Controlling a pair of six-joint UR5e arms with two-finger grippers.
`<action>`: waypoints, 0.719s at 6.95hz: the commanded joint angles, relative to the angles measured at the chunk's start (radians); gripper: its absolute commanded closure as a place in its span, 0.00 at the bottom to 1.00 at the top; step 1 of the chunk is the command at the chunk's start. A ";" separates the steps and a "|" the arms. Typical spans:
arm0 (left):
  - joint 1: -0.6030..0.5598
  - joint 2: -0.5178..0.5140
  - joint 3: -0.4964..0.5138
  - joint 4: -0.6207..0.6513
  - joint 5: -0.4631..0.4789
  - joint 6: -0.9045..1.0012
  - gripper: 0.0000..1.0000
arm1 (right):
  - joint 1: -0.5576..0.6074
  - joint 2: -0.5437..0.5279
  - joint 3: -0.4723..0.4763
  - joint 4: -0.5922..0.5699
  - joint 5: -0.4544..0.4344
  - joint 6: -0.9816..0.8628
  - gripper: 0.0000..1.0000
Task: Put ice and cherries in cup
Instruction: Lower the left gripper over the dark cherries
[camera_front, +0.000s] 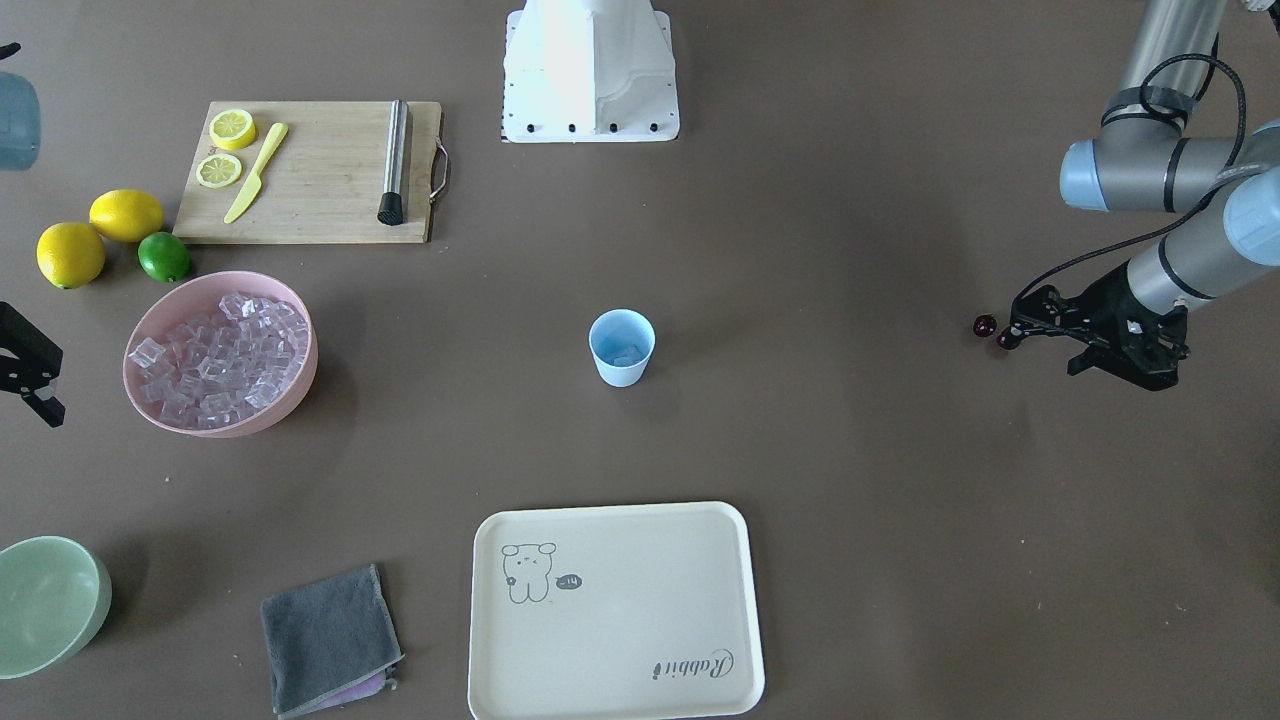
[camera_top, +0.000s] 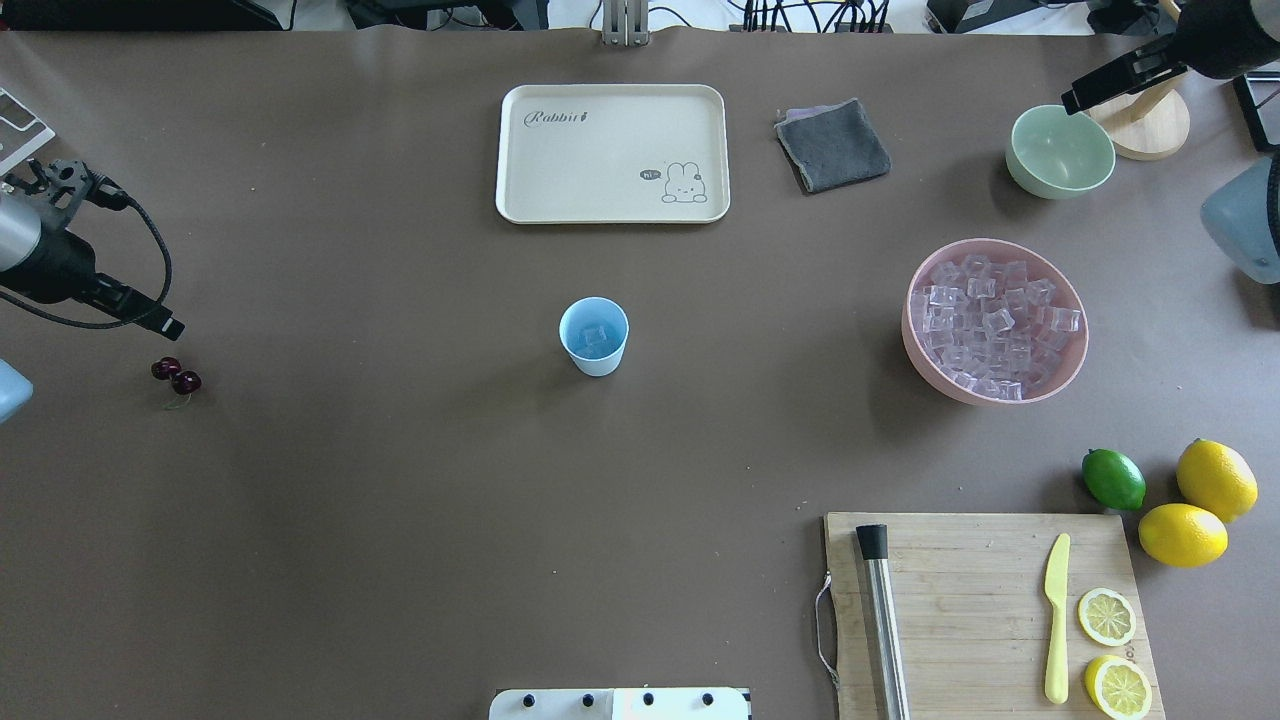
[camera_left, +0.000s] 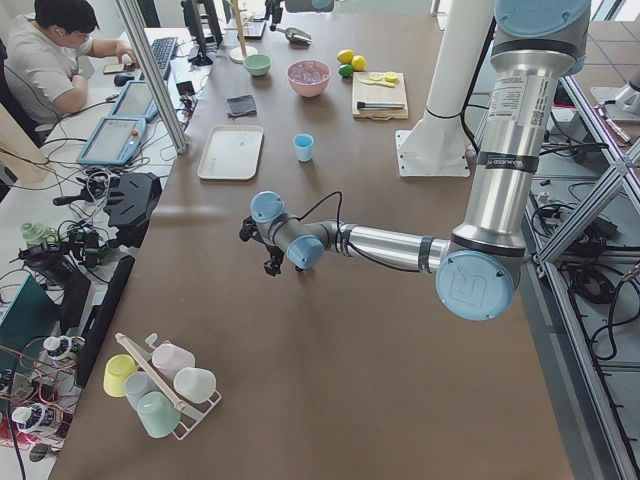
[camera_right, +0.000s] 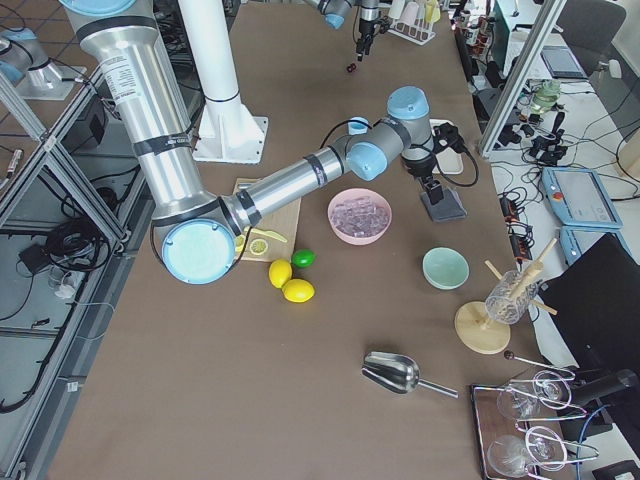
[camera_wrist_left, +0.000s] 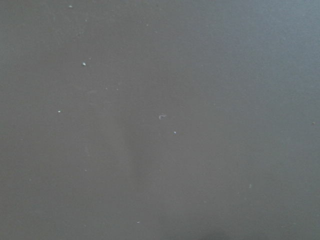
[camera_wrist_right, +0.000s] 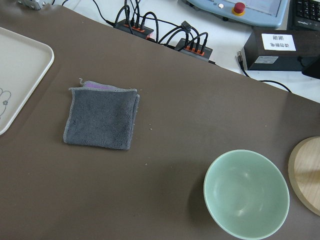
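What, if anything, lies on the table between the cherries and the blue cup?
Nothing visible. In the overhead view only bare table runs from the cherries to the cup; the tray lies farther out, off that line.

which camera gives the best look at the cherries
Overhead exterior: both cherries lie in the open on the table, apart from the left claw. The front-facing view shows them too, but one sits right against the claw's tip. Exterior right shows only a dark speck; the exterior left and wrist views show none.
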 joint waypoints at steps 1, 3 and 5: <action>0.042 0.011 -0.009 -0.001 0.019 -0.004 0.10 | 0.001 -0.007 0.001 0.001 -0.014 0.000 0.00; 0.070 0.020 -0.013 -0.001 0.025 -0.009 0.11 | 0.001 -0.012 0.003 0.002 -0.033 0.000 0.00; 0.071 0.034 -0.013 -0.001 0.025 0.000 0.19 | 0.001 -0.021 0.009 0.002 -0.043 0.000 0.00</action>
